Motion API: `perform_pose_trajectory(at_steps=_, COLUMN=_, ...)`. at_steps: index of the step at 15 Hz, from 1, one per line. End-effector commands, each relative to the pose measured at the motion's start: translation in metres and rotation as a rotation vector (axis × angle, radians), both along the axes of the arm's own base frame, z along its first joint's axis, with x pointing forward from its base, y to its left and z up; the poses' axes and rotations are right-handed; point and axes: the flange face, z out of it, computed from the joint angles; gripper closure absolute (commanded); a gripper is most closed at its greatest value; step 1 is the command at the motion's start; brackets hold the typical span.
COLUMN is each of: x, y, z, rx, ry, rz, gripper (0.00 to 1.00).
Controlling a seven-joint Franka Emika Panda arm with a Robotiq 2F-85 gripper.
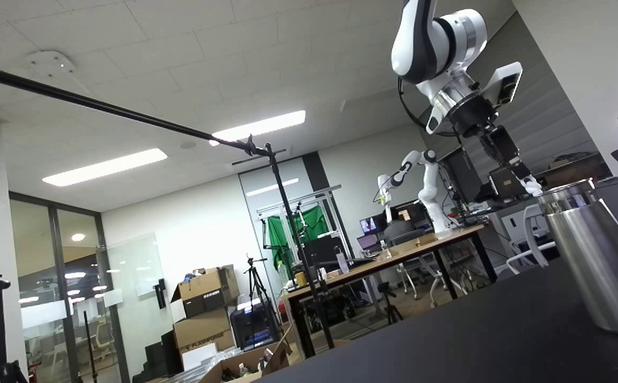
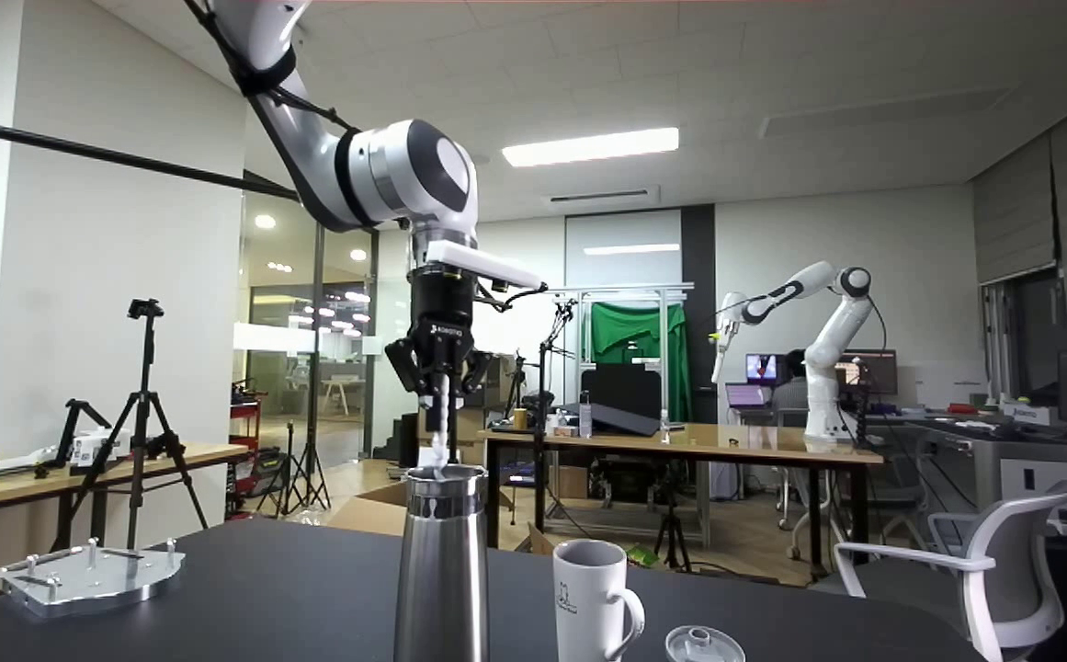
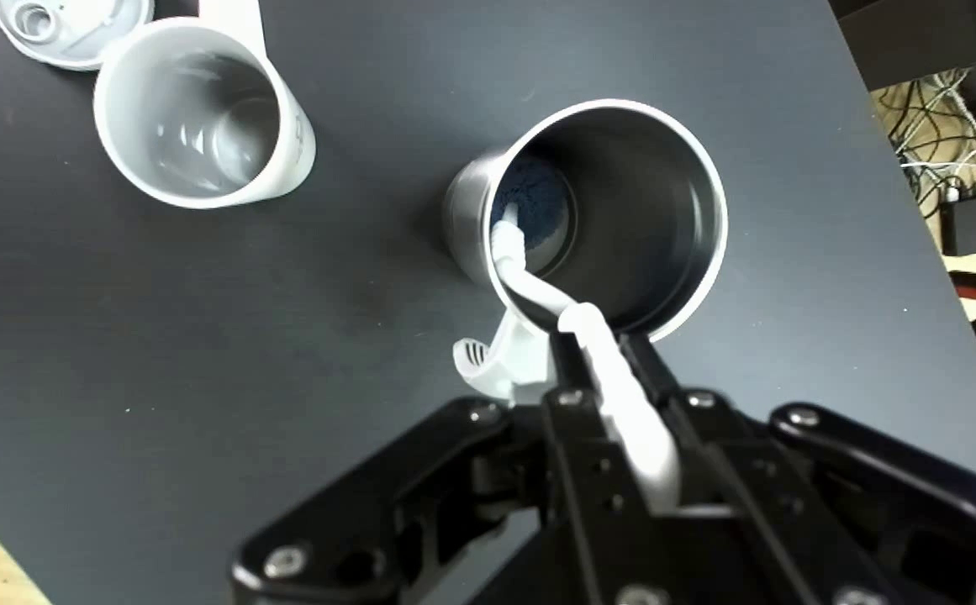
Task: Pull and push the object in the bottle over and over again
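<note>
One upright bottle stands on the table directly below the end effector, its mouth facing up, so the coming stroke most likely has to run along the bottle's long axis, up or down. The thing to pull and push looks to be the brush: in an exterior view it hangs nearly vertical into the mouth, while the wrist view shows its dark blue head deep inside, the neck bending toward the wall nearer the mug. Whether the head touches the bottom cannot be told. The end effector is closed on the white handle, a finger against each side, tips above the rim. A sideways pull could, I judge, tip the bottle.
</note>
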Motion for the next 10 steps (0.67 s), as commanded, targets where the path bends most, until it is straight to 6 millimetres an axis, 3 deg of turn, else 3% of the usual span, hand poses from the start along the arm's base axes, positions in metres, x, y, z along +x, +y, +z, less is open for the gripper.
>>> perform_pose_trajectory(at_steps=1, x=0.001, y=0.003, z=0.008, rx=-0.026, ry=-0.003, rz=0.004, gripper=0.96)
perform_pose_trajectory(at_steps=10, x=0.004, y=0.014, z=0.071, rx=-0.046, ry=-0.098, rz=0.044, gripper=0.96)
